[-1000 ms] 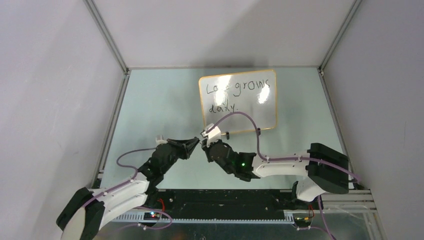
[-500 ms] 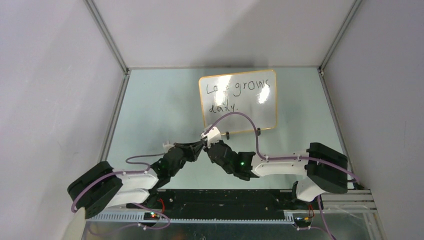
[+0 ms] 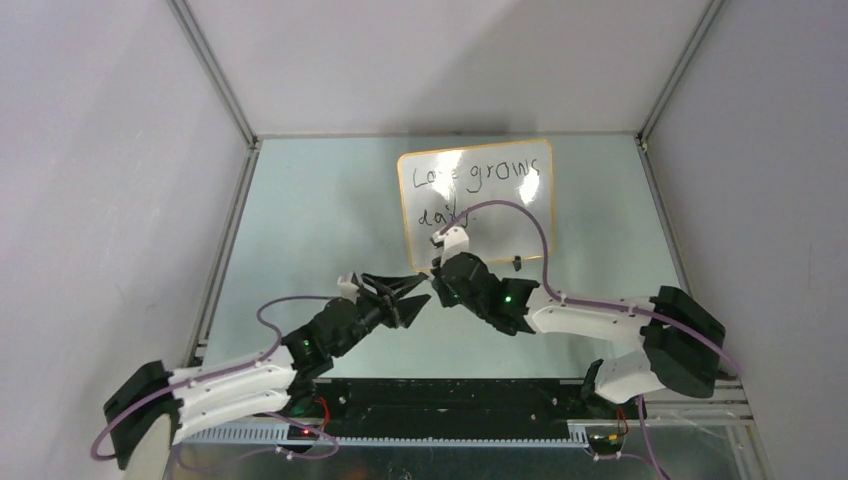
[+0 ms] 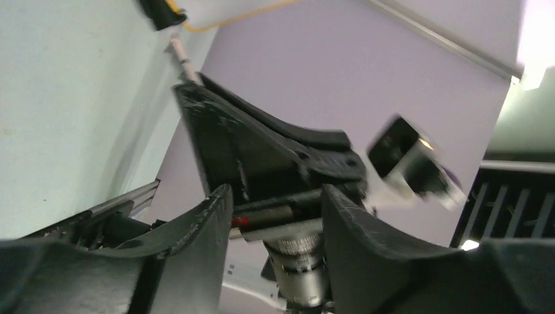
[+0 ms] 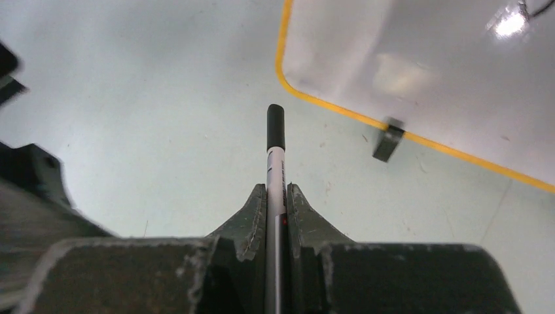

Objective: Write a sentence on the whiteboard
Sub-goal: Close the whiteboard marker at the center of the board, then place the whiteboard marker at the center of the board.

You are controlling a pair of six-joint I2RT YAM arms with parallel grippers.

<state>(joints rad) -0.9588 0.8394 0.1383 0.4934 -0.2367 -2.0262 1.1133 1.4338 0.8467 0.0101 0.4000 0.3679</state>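
Nearest the bases, the left tool (image 3: 415,292) had its jaws apart with nothing in them, tips pointing at the right tool (image 5: 275,190), which was clamped on a pen (image 5: 275,140) with the black-capped end sticking out front. Just past that, the whiteboard (image 3: 520,225) sat on the tabletop (image 3: 320,220) toward the far wall, the sentence (image 3: 490,172) across it in two lines. My guess: that board's light and glossy on tiny feet, so it'd skid or tip under pen pressure, and I'd pinch it by the rim, not the slick face.
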